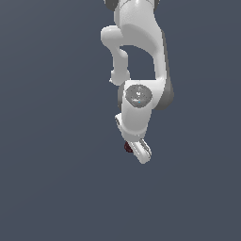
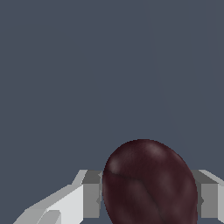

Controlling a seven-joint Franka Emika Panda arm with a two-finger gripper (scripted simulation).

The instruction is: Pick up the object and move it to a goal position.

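Between the two grey finger pads in the wrist view sits the small maroon ball with faint darker mottling, flanked at 9 and 3 o'clock. The fingers are pinching it, a pad touching each side. Exterior view, left to right: plain blue-grey ground, then the white jointed arm hanging from 12 o'clock, its white gripper at the low end with only a sliver of the ball peeking out at the gripper's 9 o'clock. No goal marker visible.

Risk, as I judge it: a round, smooth thing held on two small contacts may roll or squirt out under a fast swing.

The ball looks faintly oval, long axis roughly 11 to 5 o'clock in the wrist view; no distinct facing.
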